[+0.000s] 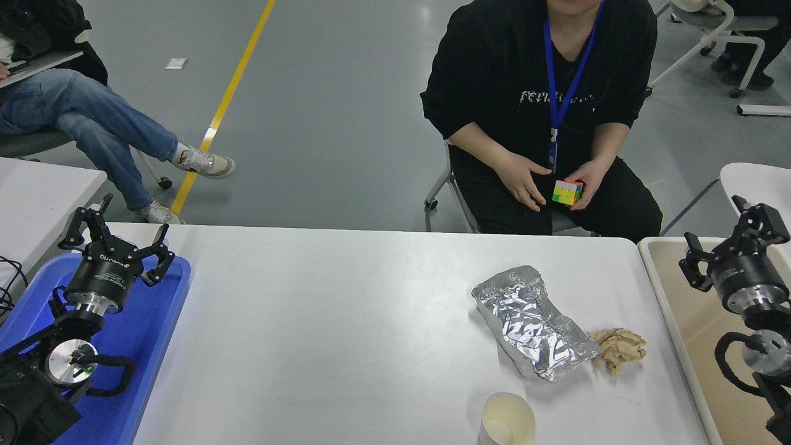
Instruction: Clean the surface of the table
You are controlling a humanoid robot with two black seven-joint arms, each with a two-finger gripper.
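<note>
The white table surface (346, 321) fills the middle of the head view. On its right part lie a crumpled silver foil bag (531, 321), a crumpled brown paper ball (618, 349) touching the bag's right end, and a cream paper cup (507, 420) standing upright at the front edge. My right gripper (720, 238) is open and empty, held over the beige bin (655, 266) at the right edge. My left gripper (117, 232) is open and empty, parked over the blue tray (167, 309) at the lower left.
A person in black sits at the far side, holding a colourful puzzle cube (567, 192) in one hand. Another person in jeans (93, 130) sits at the top left. A second white table (37, 198) stands at the left edge.
</note>
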